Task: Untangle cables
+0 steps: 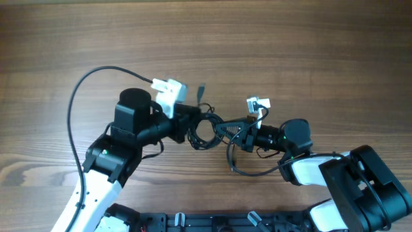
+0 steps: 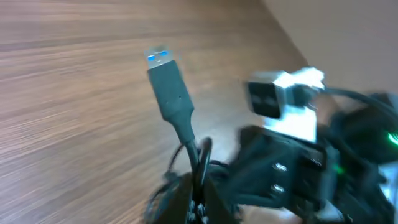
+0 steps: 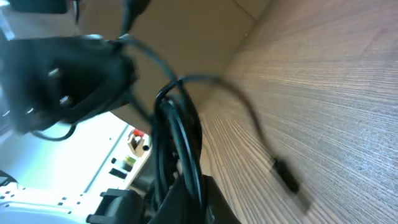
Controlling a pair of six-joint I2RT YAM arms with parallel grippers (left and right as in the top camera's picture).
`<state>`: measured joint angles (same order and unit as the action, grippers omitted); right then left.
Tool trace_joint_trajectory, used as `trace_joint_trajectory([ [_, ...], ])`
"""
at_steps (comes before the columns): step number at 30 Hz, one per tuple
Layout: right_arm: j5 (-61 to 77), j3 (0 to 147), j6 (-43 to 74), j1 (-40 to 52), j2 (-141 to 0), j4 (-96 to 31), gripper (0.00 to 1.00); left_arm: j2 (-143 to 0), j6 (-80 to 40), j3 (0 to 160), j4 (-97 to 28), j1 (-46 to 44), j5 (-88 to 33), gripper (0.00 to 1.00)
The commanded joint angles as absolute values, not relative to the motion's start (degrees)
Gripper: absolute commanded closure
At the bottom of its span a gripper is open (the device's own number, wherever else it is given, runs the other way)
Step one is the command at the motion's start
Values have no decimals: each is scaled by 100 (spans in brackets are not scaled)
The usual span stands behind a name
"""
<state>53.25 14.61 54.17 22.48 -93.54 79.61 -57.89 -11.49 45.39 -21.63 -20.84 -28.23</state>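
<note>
From above, the two arms meet in the middle of the wooden surface (image 1: 302,45). The cables (image 1: 205,131) are bunched in a small black knot of loops between the left tool (image 1: 192,127) and the right tool (image 1: 223,128). Both tools are pressed right into the bunch. One plug (image 1: 201,90) sticks out of the knot toward the far side. A loose strand (image 1: 248,171) curls away under the right arm, toward the near edge. From this height I cannot tell how far apart either tool's fingers are.

The left wrist camera is blurred. A black cord rises from between the left tool's fingers (image 2: 179,200) and ends in a flat plug (image 2: 168,84) with a blue insert, held up above the surface (image 2: 68,93). The fingers sit narrow, nipped onto the cord at the bottom edge. The right arm's black body and its white wrist camera (image 2: 283,102) are close by on the right.

The right wrist camera is blurred too. Several strands of the cables (image 3: 180,140) run together down into the right tool (image 3: 186,200), which is pinched narrow around them. One thin strand arcs out to the right and hangs down, its small plug (image 3: 287,177) dangling above the surface. The left tool (image 3: 74,71) shows as a dark shape at the upper left, touching the same strands.
</note>
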Motion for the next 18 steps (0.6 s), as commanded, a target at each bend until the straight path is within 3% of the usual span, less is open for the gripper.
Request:
trace_joint_trajectory([
  [1,5251,1533,5422,2265,-9430,7874,96,-5741,-2394,4587,-2147,-1409,-1415,96],
  [8,5229,1533,5400,2265,-9430,7634,96,-5743,-4283,4587,-2641,115,-993,94],
  [11,5227,1533,5395,2265,-9430,7592,96,-5743,-4313,4587,-2965,248,-998,59],
  [12,5227,1533,5389,2265,-9430,7594,96,-5743,-4298,4587,-3083,242,-1100,42],
  [14,5234,1533,5218,2265,-9430,7594,96,-5747,-3699,4587,-3061,237,-1785,22],
  [16,5317,1533,5000,2265,-9430,7592,96,-5754,-2652,4587,-2893,235,-2939,11],
  [18,5561,1533,4598,2265,-9430,7535,96,-5754,-1717,4587,-2762,235,-4049,6],
])
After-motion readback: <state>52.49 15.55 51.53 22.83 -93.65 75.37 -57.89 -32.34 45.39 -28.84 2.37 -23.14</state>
